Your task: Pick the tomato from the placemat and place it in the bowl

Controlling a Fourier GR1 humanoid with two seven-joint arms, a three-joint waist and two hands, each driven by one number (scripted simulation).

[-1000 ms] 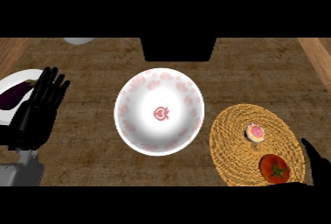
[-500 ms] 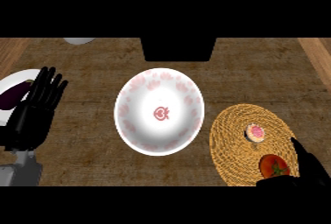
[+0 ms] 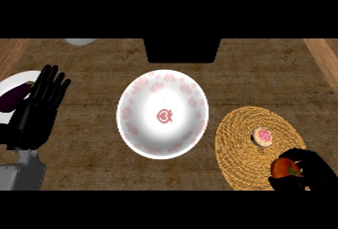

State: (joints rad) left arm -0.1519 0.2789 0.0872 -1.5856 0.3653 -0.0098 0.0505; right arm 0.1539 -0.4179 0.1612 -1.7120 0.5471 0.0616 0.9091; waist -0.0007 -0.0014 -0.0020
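I lift straight off the placemat (image 3: 246, 134) only once my right hand (image 3: 310, 172), fingers curled round the tomato (image 3: 284, 167), clears the small pink item (image 3: 263, 136) just beside the tomato

tomato (image 3: 282, 168): half hidden by right hand (image 3: 315, 172) | placemat (image 3: 241, 138): lower edge cut

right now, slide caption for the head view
Right hand curls around the tomato on the placemat; bowl waits empty.

Left hand (image 3: 38, 112) resting open at left edge, fingers up, right hand (image 3: 315, 170) curled at lower right
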